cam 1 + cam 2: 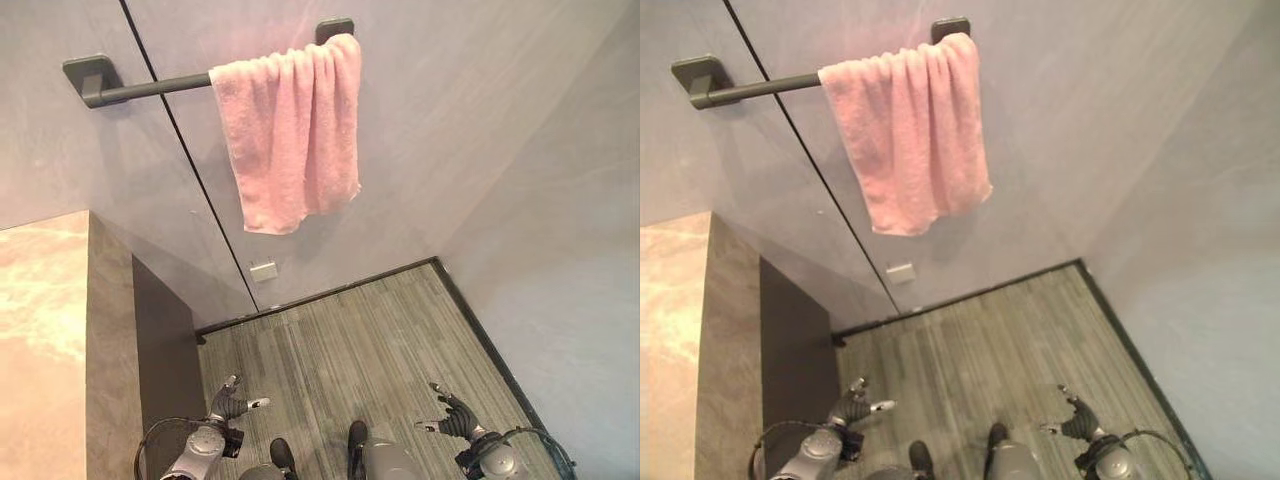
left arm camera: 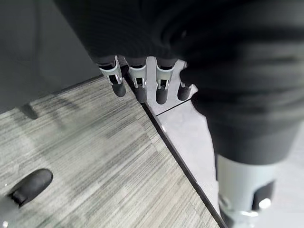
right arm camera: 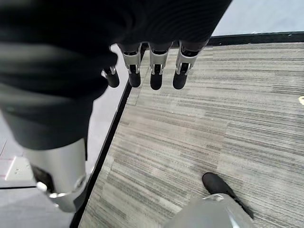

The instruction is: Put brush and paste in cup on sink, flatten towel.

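A pink towel (image 1: 290, 135) hung bunched up on a dark rail (image 1: 150, 88) on the grey wall. The left hand (image 1: 232, 402) and the right hand (image 1: 455, 416) hung low over the striped floor (image 1: 370, 340), well apart from the towel. Both had their fingers (image 2: 138, 85) spread out and held nothing.

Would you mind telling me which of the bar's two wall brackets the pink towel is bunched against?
The right-hand bracket: the towel hangs right below it, while the left bracket has bare bar beside it.

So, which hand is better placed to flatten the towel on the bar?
Probably the left hand: it is nearer the pink towel, which hangs bunched at the bar's right end. Both it and the right hand hang low, open and empty.
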